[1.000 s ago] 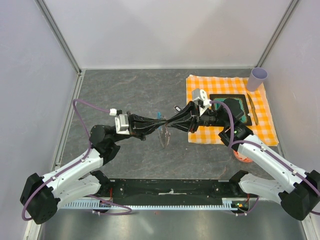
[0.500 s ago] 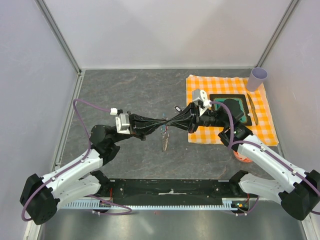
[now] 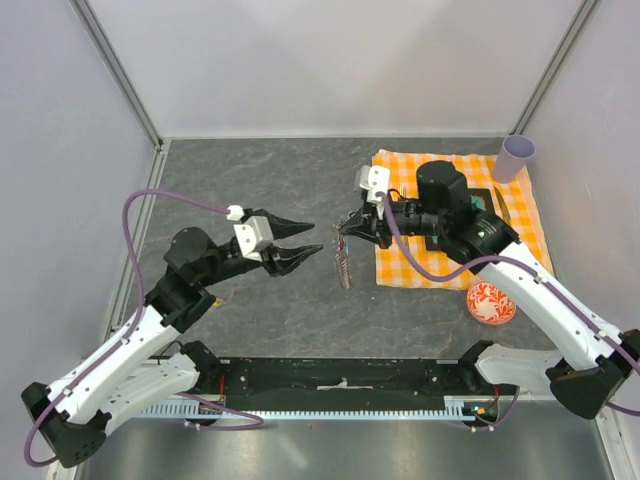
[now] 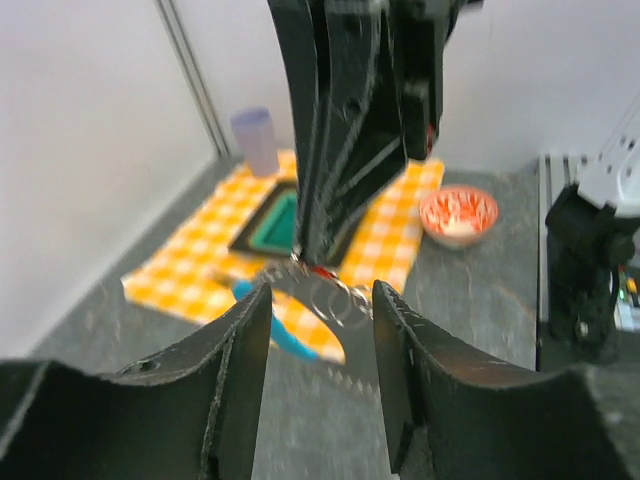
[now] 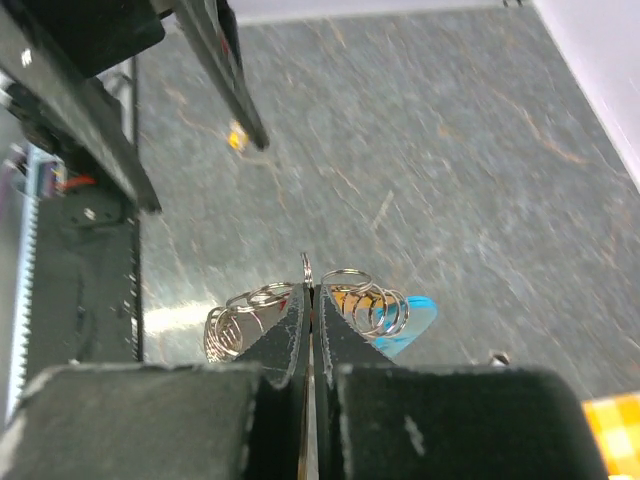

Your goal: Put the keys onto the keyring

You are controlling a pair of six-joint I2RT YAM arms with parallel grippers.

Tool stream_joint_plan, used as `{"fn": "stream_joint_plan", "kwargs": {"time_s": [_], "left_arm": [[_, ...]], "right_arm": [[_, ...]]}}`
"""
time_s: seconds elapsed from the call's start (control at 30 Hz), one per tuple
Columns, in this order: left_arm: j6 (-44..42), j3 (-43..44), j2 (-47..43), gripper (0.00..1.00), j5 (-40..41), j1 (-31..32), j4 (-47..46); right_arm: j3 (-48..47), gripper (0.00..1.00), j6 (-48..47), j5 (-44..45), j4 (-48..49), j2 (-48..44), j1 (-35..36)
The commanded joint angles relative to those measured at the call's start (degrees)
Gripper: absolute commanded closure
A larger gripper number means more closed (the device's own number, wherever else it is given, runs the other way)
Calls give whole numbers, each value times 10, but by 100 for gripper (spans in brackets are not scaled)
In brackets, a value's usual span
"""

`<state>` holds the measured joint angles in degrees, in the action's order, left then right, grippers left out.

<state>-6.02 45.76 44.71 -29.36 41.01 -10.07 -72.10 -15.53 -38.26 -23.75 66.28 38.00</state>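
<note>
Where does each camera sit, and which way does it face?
Top external: above, behind the bases, looking down on the grey table; both arms show.
Left wrist: rides the left arm, faces the orange checked cloth; open left hand frames the right hand.
Right wrist: rides the right arm, looks down past shut right hand pinching the grey chain keyring.
Wrist views share the keyring.

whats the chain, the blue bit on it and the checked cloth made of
The chain looks like bare metal: thin silvery rings with bright glints. The blue piece seems plastic: even colour, smooth rounded edge. The checked cloth looks like matte woven fabric, lying limp and flat, though paper cannot be ruled out.
</note>
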Motion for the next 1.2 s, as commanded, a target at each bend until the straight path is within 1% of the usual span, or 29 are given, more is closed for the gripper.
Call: {"fn": "stream_joint_plan", "kwargs": {"time_s": [0.0,0.07,0.1,0.13,0.2,0.33,0.4,0.57,0.77,0.9,1.07,1.17], "left_arm": [[-28,-52,34,48,19,1,36],[-17,-91,37,47,5,1,-34],[-15,-122,40,46,-3,1,-90],[-16,-133,46,46,-16,1,-114],[-27,-160,54,45,-20,2,-145],[-48,-186,67,46,-24,1,-187],[-50,-206,65,48,-32,1,-210],[-45,-238,60,48,-64,1,-278],[-44,-240,60,50,-107,1,-306],[-37,-232,80,52,-132,2,-334],[-37,-212,108,56,-148,2,-335],[-41,-208,114,57,-150,2,-335]], "right_arm": [[-70,100,-122,123,-146,40,33],[-73,100,-140,176,-155,50,54],[-73,100,-143,193,-165,52,60],[-73,100,-149,203,-169,54,74],[-69,100,-158,214,-181,59,84],[-64,100,-157,191,-189,61,93],[-51,100,-158,186,-189,58,97],[-31,100,-156,190,-192,54,112],[-30,100,-155,187,-197,51,125],[-30,100,-155,192,-202,53,133],[-31,100,-156,209,-203,46,140],[-34,100,-154,204,-203,41,144]]}}
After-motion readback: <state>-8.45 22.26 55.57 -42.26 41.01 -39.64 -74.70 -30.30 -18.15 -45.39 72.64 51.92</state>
